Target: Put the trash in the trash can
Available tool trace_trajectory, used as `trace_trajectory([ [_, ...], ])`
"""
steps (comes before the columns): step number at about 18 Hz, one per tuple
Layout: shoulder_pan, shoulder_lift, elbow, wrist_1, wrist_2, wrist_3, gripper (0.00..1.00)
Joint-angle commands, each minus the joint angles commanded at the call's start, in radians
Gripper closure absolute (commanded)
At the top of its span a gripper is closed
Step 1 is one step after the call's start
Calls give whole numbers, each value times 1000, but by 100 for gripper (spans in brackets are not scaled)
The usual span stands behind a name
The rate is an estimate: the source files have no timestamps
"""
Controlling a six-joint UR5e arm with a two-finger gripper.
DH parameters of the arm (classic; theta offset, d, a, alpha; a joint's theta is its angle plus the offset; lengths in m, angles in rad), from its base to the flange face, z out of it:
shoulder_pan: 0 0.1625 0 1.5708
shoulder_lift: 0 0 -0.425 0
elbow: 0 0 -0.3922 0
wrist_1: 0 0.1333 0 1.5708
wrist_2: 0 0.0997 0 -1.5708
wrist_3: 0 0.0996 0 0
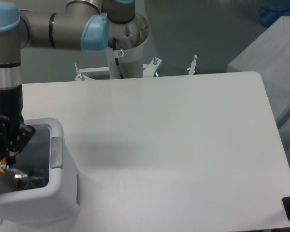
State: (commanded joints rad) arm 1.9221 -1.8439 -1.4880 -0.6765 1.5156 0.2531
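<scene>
- The gripper [4, 157] is down inside the trash can [58, 193], at the far left edge of the view, with the arm's wrist tilted above the bin's opening.
- The trash [17, 178] hangs from the fingers inside the trash can, just below them, toward the bin's near wall.
- A crumpled foil piece with orange and blue shows by the bin's left side, and something darker with a blue-green glint lies next to it toward the grey tab [56, 152] on the rim.
- Is there a grip? It looks so: the fingers are a dark cluster against the shadowed interior, and the tips merge with the wrapper below them.
- Judging by how the wrapper hangs, it looks to be still in the fingers, so the drop seems yet to come.
- The relation that counts for the coming move is vertical: the trash is under the fingers, the bin walls stand around them, so once the trash is let go the clean way out is straight up, clear of the rim.
- No long axis can be read from the crumpled heap.
- Hidden: the trash can's left part is cut off by the frame, and its near wall covers the lower part of the pile.
- The desk [174, 145] to the right of the trash can shows no further trash.
</scene>
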Motion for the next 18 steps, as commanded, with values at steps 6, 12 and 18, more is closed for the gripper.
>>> trace_trajectory([
  [6, 47, 73, 0, -2, -2, -37, 0],
  [12, 260, 94, -3, -3, -12, -43, 0],
  [18, 385, 87, -11, -26, 14, 158, 0],
])
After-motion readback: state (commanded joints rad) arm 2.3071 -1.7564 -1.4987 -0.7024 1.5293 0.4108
